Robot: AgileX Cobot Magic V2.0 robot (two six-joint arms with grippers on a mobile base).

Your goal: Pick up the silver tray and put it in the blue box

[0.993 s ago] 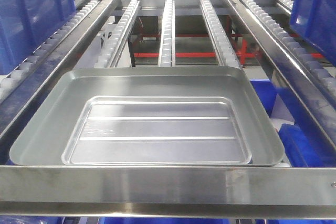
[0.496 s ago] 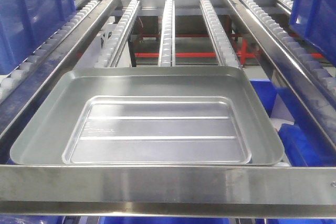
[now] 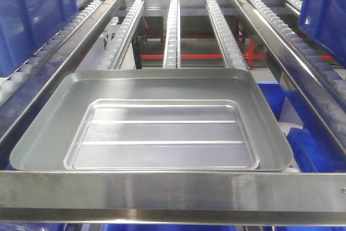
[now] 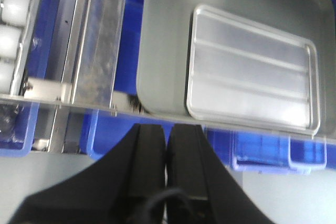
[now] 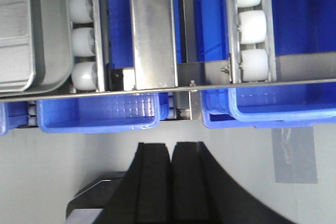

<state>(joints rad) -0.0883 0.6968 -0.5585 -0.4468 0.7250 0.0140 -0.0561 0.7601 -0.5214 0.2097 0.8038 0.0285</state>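
Nothing of the task is done yet. The silver tray [image 3: 162, 132], marked by 2 ridges, is seen lying on the roller rack [image 3: 172, 25], untouched. The left gripper [image 4: 167, 132] and right gripper [image 5: 171, 150] are held short of the rack's front edge, fingers pressed together and empty. Grasping, lifting and carrying to the ribbed blue box [image 3: 32, 14] are left.

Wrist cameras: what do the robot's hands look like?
Both are plain black. The left gripper has two flat, blocky fingers widening into a broad base, with a thin black cable looping near it. The right gripper has the same shape.
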